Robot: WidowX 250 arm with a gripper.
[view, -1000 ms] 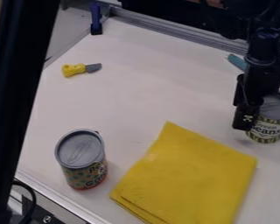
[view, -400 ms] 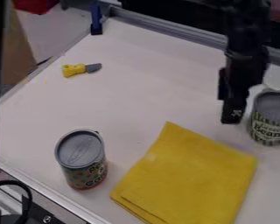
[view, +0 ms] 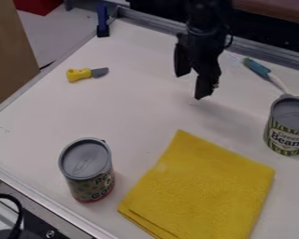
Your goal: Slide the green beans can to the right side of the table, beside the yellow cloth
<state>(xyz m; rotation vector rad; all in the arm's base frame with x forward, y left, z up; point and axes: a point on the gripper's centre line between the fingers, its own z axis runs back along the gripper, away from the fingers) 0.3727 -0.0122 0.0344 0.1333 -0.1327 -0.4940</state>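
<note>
Striped can [view: 288, 126] w/ a gray lid stood upright on the pale surface [view: 127, 112], near its R side, w/ nothing gripping it. The black end effector [view: 192, 86] hung over the upper-middle part of the surface, up & to the L of that can & well apart from it; its two fingers were spread, w/ a gap btwn them & no item pinched there. Nearest below it was the far corner of a folded yellow cloth [view: 205, 191], which lay flat in the lower middle, btwn the striped can & a dotted can [view: 88, 170]. The dotted can also stood upright, at lower L, lid up, just beside the cloth. A toy knife [view: 86, 73] w/ a yellow handle & gray blade lay at upper L. At upper R lay a utensil w/ a teal handle [view: 257, 67], its pale shaft running toward the striped can. A blue clamp [view: 103, 21] sat at the far edge. As for progress, judging from the layout: no grasp or lift was under way, & the striped can looked stable, so any handling of it was prob. either finished or not begun; one couldn't tell which. If finished, little was left beyond keeping the arm clear; if not, approach, grasp & move all remained.
</note>
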